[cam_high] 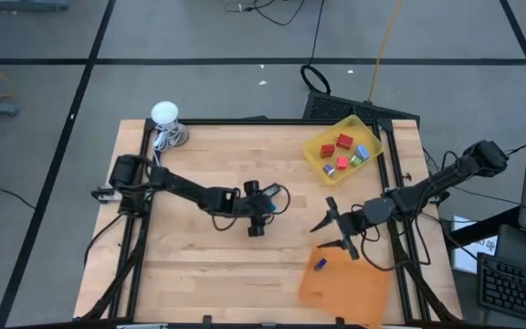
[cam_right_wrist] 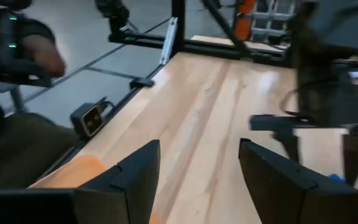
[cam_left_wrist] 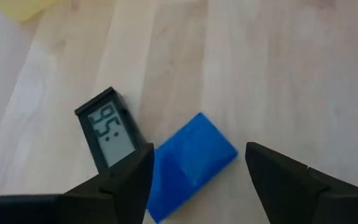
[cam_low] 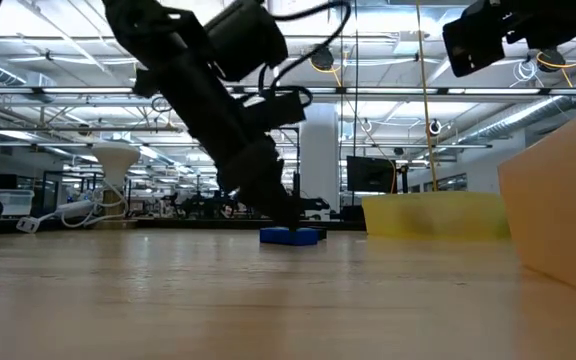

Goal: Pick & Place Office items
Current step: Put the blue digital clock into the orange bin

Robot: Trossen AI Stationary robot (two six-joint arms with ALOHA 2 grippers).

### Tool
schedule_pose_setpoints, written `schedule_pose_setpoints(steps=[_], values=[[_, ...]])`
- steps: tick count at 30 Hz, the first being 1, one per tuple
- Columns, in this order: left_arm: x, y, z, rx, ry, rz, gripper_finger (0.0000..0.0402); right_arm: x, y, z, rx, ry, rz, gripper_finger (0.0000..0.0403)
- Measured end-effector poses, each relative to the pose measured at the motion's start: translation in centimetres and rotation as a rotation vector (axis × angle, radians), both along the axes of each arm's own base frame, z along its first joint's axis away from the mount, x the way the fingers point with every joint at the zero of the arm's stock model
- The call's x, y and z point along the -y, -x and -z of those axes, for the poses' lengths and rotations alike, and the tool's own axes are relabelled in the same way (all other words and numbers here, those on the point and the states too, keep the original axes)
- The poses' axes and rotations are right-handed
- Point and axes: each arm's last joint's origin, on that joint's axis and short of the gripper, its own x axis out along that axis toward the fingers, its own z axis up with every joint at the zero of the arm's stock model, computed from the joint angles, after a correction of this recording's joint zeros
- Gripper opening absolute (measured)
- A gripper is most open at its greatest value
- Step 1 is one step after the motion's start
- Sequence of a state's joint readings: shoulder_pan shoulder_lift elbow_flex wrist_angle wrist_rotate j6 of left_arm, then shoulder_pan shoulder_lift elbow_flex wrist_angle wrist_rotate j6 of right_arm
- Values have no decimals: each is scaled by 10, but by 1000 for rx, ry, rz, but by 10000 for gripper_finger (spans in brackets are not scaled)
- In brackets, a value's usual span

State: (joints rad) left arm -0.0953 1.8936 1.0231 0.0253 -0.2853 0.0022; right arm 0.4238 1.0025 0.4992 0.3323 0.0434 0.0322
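Observation:
A dark blue block lies flat on the wooden table next to a small black clock with a grey display. My left gripper is open low over the table's middle, its fingers astride the blue block. My right gripper hangs open above the table, beside the orange tray, with nothing between its fingers. One small blue piece lies on the orange tray. Red, pink and light blue pieces lie in the yellow tray. My left gripper comes down at a slant over the blue block, one finger on each side of it. One finger stands right against the block's long side; I cannot tell whether it touches. The block lies flat on the table.
A white ball-shaped object with a cord sits at the table's far left corner. The yellow tray stands at the far right, the orange tray at the near right edge. Bare wood lies along the near left of the table.

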Motion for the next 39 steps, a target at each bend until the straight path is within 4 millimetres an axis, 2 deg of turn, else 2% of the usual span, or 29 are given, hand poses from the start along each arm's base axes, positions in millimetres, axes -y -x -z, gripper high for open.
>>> schedule_pose_setpoints(steps=[4,10,19,22,27,32,39], values=[[-15,0,6,-44,59,-10,241,1,0,2,-18,2,-14,210],[-28,1,6,-56,415,-63,228,1,1,3,-34,3,-14,211],[-20,-1,3,-55,708,54,212,1,1,3,-34,0,-14,208],[-18,-1,-1,-41,651,183,204,1,1,3,-34,0,-14,209],[-5,1,-11,0,443,324,188,1,1,3,-34,0,-14,209],[9,2,-9,-3,257,227,187,1,1,3,-38,2,-14,206],[31,5,-8,-9,195,226,236,1,1,4,-42,4,-14,206]])
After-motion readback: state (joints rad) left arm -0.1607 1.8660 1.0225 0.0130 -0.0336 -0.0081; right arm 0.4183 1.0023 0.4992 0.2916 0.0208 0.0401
